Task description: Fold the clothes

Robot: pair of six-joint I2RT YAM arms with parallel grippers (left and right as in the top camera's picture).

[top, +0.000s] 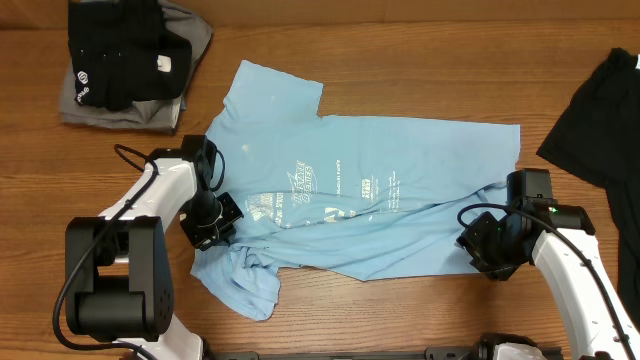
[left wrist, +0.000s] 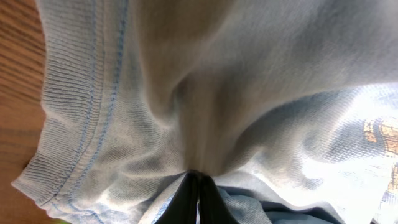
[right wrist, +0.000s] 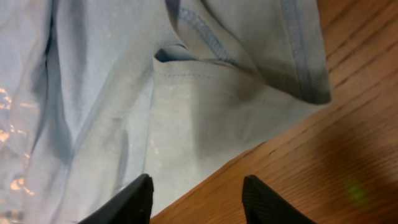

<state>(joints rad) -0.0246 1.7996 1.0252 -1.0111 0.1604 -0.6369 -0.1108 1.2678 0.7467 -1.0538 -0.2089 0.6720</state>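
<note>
Light blue T-shirt (top: 380, 190) spread across wooden table (top: 400, 60), collar end toward the left arm, hem toward the right arm. White lettering and faint print showing across the chest. One sleeve flat at the far side. The other bunched and rumpled at the near edge, close to the left arm's base. Body fairly smooth, with long diagonal creases running toward the near hem corner.

Left gripper (top: 222, 222) down on the collar end of the shirt, jaws pressed together with a pucker of blue cloth caught between them. From its wrist camera: folds radiating upward from the dark fingertips (left wrist: 198, 190), a ribbed band with double stitching curving along one side, bare wood beyond it.

Right gripper (top: 482, 245) low at the near hem corner, jaws apart, nothing clamped. From its wrist camera: stitched hem and a folded-over corner lying on the wood, one finger (right wrist: 124, 202) over cloth, possibly touching it though hard to judge at this angle, the other finger (right wrist: 264, 202) above bare table.

Stack of black and grey garments (top: 125, 65) at the far left corner of the table, near the flat sleeve but apart from it. Another black garment (top: 600, 110) at the far right edge, partly out of frame, well apart from the T-shirt.
</note>
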